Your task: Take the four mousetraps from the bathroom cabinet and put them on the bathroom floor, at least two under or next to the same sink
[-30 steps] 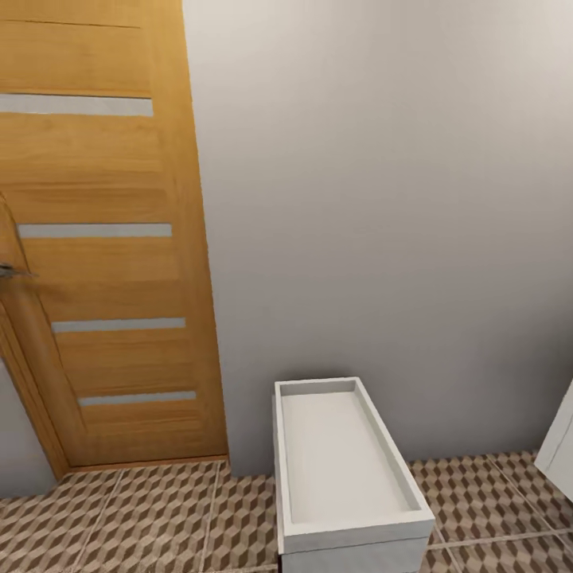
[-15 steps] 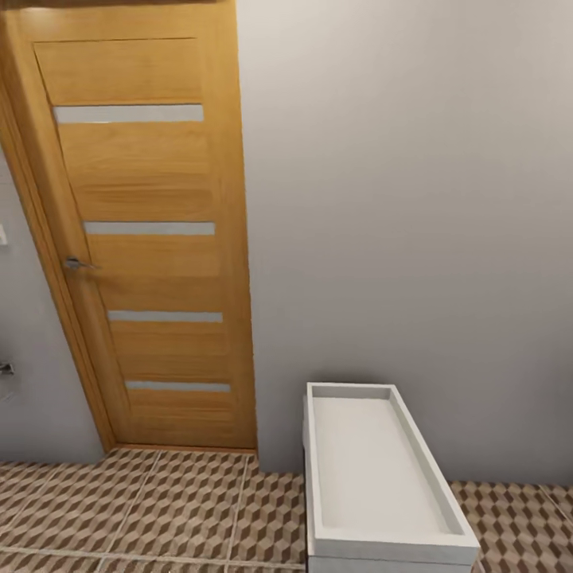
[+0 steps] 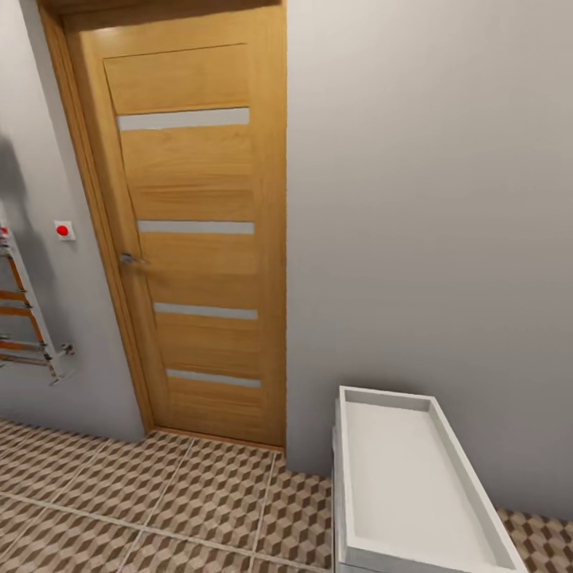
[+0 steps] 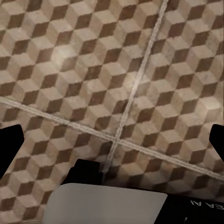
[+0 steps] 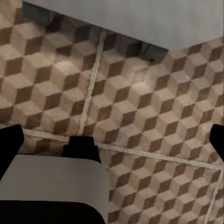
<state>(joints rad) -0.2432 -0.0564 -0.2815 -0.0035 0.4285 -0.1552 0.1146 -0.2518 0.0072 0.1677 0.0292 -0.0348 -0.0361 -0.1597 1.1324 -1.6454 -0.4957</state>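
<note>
Frankly, the relation that the coming move depends on cannot be read yet: which way the mousetraps and the cabinet lie from the jaws, and which arm is nearer to them, I cannot tell from these views. My judgement is that the robot is on its way through the bathroom, and the next step is to find the cabinet.

In the head view, at the far left, a towel rail [image 3: 28, 318] hangs on the wall, with a small red button [image 3: 63, 230] just beside it. Next comes a closed wooden door [image 3: 199, 239] with a metal handle [image 3: 127, 258]. Right of the door is a bare grey wall [image 3: 430, 199]. At the near right stands a white shallow basin [image 3: 414, 485] on a white unit, against this wall. It may be the sink, but I see no faucet. The cube-pattern floor [image 3: 159, 509] lies bare before the door.

The left jaws stand wide apart and hold nothing; their dark fingertips [image 4: 10, 144] hang over floor tiles. The right jaws are also spread wide and hold nothing, their fingertips [image 5: 10, 142] over the same pattern, with a pale unit [image 5: 140, 18] on dark feet beyond. The basin unit could stand in the way of the base when it turns right.
</note>
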